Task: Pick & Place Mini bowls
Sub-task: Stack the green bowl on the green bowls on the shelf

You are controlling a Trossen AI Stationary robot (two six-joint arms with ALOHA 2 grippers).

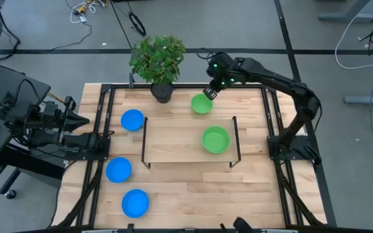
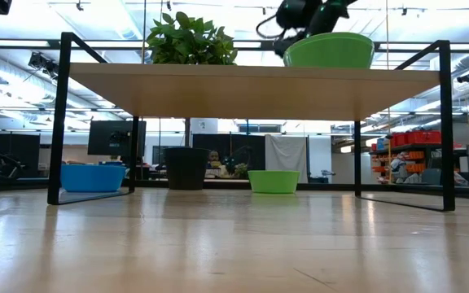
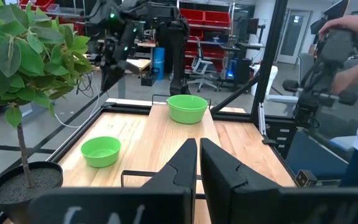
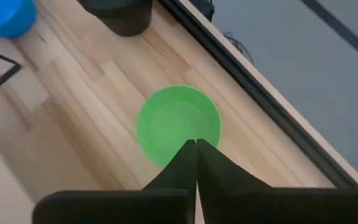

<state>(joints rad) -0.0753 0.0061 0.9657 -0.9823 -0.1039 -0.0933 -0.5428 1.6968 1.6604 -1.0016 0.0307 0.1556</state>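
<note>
R gripper (image 1: pixel 210 92) sits over the far rim of a green mini bowl (image 1: pixel 201 104) on the table (image 1: pixel 251 188) near the plant pot (image 1: pixel 162 92); fingers pressed together, nothing between them, bowl not lifted. 2nd green bowl (image 1: pixel 215 140) rests on the raised shelf (image 1: pixel 173 145). 3 blue bowls (image 1: pixel 132 120) lie along the table's left side. L gripper (image 3: pixel 197 155) parked at left edge, fingers together, empty.

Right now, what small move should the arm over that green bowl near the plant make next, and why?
Probably open its jaws. The right gripper hangs over the far rim of the green bowl with jaws shut and empty, so it cannot take the rim yet.
</note>
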